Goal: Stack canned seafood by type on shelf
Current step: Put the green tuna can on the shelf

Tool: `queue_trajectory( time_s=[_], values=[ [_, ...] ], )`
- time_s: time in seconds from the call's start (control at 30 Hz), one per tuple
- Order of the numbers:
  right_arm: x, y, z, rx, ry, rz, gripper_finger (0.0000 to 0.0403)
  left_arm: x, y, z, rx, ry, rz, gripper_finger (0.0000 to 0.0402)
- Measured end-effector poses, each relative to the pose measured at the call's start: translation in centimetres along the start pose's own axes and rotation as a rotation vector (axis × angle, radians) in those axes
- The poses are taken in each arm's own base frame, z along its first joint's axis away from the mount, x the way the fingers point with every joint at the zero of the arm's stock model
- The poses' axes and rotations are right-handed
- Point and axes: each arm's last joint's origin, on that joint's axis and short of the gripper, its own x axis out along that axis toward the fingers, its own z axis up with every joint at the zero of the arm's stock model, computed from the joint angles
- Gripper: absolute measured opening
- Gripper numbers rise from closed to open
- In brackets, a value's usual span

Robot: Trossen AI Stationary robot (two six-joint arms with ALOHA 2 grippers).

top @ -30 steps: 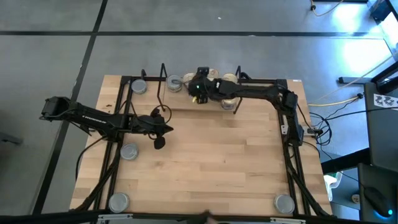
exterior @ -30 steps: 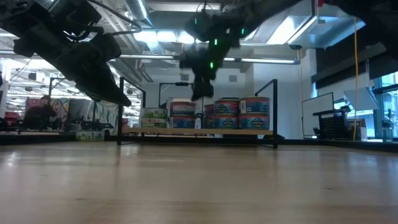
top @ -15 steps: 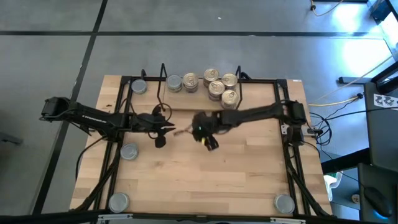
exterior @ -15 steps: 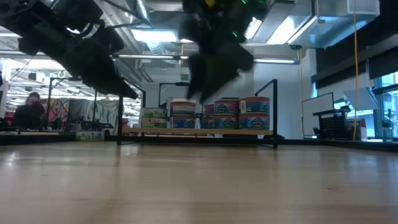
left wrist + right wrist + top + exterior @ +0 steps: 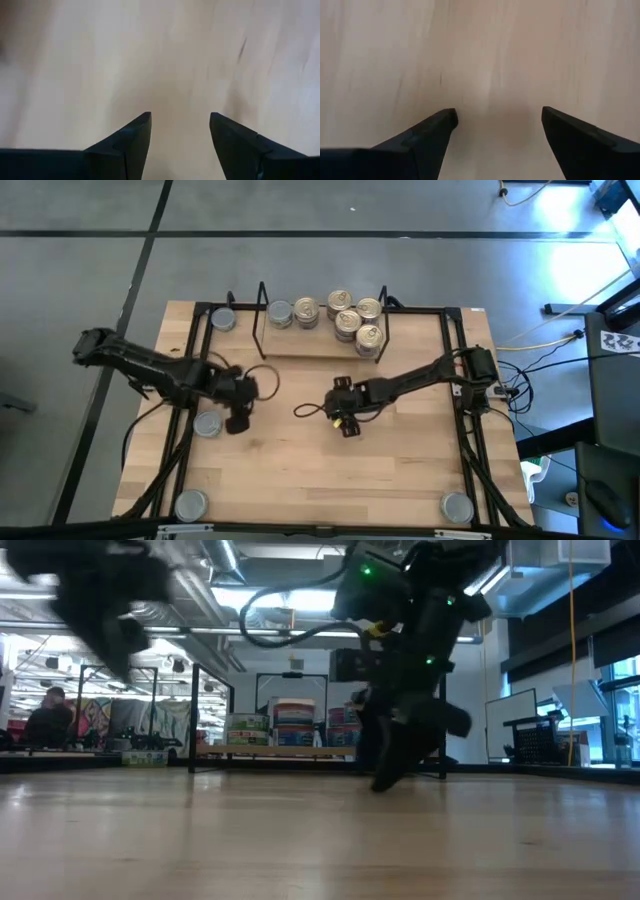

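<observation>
1. left gripper (image 5: 180,131) fingers spread apart, nothing between them, only bare wood in its wrist view; in the high view it (image 5: 236,420) sits over the left-middle of the table, just beside a loose silver-lid tin (image 5: 208,423)
2. right gripper (image 5: 499,125) jaws wide, empty, bare wood between the fingers; high view puts it (image 5: 345,425) near the table centre, low over the boards, well apart from any tin
3. canned seafood: six tins (image 5: 340,314) grouped on the shelf (image 5: 268,345) at the far edge of the table; a silver-lid one and a gold one side by side on the left part, four gold-lid ones clustered on the right part
4. low view shows the shelf tins (image 5: 293,723) as stacks with printed labels, partly hidden behind the right arm (image 5: 410,660)
5. more silver-lid tins off the shelf: one at the far-left corner (image 5: 223,320), one at the near-left corner (image 5: 190,504), one at the near-right corner (image 5: 457,506)
6. shelf is well apart from both grippers, beyond them
7. table (image 5: 400,470) is light wood planks with black rails (image 5: 470,460) along the sides, cables at the right edge
8. low view room: ceiling lights, pipes, a whiteboard on the right, a person (image 5: 45,722) seated far left in the background
</observation>
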Motion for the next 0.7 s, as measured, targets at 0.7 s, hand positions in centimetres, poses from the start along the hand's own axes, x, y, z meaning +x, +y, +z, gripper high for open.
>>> queue_trajectory(
  time_s=[0.7],
  values=[
    [0.5, 0.1, 1.9, 0.069, -0.308, 0.002, 0.0308, 4.0, -3.2, -7.7, -0.079, 0.596, 0.175, 0.02]
  ],
)
